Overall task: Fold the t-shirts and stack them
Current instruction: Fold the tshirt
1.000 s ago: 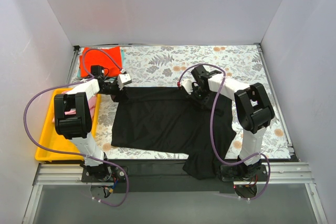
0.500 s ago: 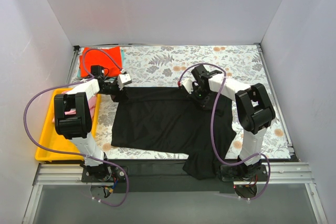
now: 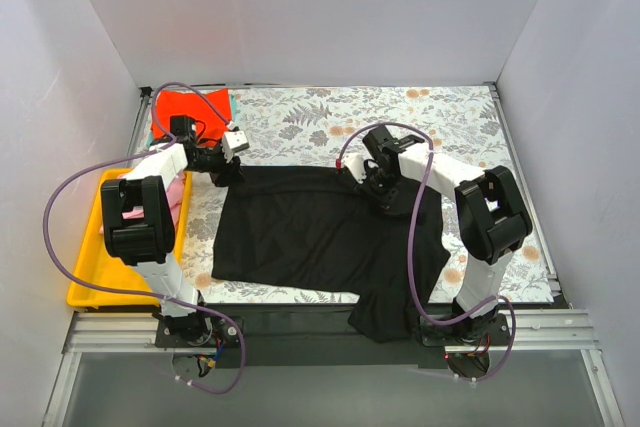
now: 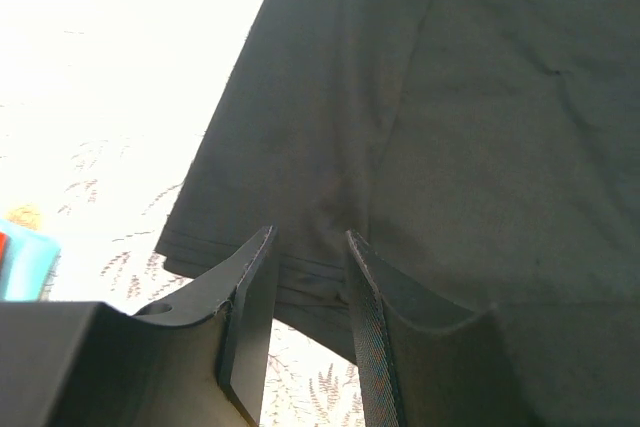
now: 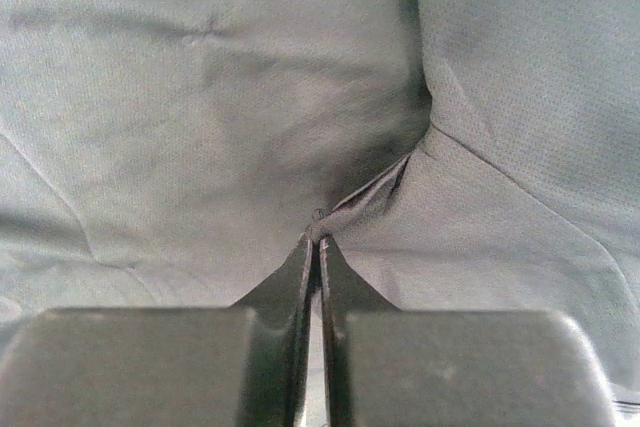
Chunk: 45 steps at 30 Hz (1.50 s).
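Observation:
The large black t-shirt (image 3: 320, 232) lies spread over the middle of the table, its near edge hanging off the front. My left gripper (image 3: 227, 169) is at its far left corner. In the left wrist view this gripper (image 4: 309, 235) is open, its fingers straddling the hem (image 4: 300, 282). My right gripper (image 3: 376, 187) is on the far right part of the shirt, and in the right wrist view it (image 5: 318, 239) is shut on a small pinch of black cloth. The red-orange t-shirt (image 3: 188, 109) lies folded at the back left on a teal one (image 3: 232, 104). A pink one (image 3: 181, 190) shows in the tray.
A yellow plastic tray (image 3: 85, 247) sits along the left edge beside the left arm. The grey-and-orange floral table cloth (image 3: 450, 117) covers the table. White walls stand at the left, back and right.
My left wrist has shifted a little toward the back. My right gripper has closed on the shirt and risen slightly. The black shirt lies much as before.

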{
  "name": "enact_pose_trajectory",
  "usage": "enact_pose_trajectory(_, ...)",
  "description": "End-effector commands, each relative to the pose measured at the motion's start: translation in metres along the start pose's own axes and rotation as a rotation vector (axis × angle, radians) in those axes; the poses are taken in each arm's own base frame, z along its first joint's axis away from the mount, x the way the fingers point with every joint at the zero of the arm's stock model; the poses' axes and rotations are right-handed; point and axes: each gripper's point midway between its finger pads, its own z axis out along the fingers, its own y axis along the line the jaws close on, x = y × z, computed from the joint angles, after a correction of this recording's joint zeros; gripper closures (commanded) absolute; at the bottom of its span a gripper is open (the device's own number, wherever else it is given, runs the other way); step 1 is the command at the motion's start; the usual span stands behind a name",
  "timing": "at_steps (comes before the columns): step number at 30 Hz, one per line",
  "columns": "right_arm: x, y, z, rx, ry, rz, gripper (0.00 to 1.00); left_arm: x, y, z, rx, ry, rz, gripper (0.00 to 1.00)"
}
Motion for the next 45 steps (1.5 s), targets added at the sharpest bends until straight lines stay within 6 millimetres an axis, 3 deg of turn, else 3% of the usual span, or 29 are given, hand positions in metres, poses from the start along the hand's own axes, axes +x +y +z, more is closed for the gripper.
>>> enact_pose_trajectory(1, 0.009, 0.013, -0.002, -0.042, 0.026, 0.024, 0.92, -0.019, 0.000, -0.012, -0.001, -0.032, 0.038, 0.68)
enact_pose_trajectory(5, 0.015, 0.018, -0.002, -0.063, 0.047, 0.031, 0.75, -0.010, -0.006, -0.009, 0.020, -0.005, 0.041, 0.69)
enact_pose_trajectory(8, 0.008, 0.019, -0.012, -0.064, 0.015, 0.035, 0.68, 0.000, -0.011, -0.006, 0.033, 0.027, 0.052, 0.70)
enact_pose_trajectory(14, 0.016, 0.000, -0.043, 0.019, -0.021, 0.044, 0.69, 0.020, -0.024, 0.000, 0.063, 0.115, 0.121, 0.81)
enact_pose_trajectory(19, 0.050, -0.020, -0.054, 0.094, 0.027, 0.057, 0.68, 0.030, -0.023, 0.007, 0.059, 0.152, 0.138, 0.84)
enact_pose_trajectory(27, 0.099, -0.036, -0.052, 0.122, 0.113, 0.160, 0.66, 0.049, -0.025, 0.007, 0.066, 0.232, 0.171, 0.78)
enact_pose_trajectory(32, 0.117, -0.032, -0.052, 0.092, 0.130, 0.221, 0.62, 0.052, -0.027, 0.007, 0.072, 0.244, 0.172, 0.76)
enact_pose_trajectory(35, 0.122, -0.025, -0.049, 0.065, 0.128, 0.239, 0.56, 0.056, -0.028, 0.007, 0.079, 0.252, 0.169, 0.72)
enact_pose_trajectory(45, 0.117, -0.025, -0.034, 0.004, 0.112, 0.309, 0.57, 0.062, -0.024, 0.010, 0.086, 0.275, 0.186, 0.75)
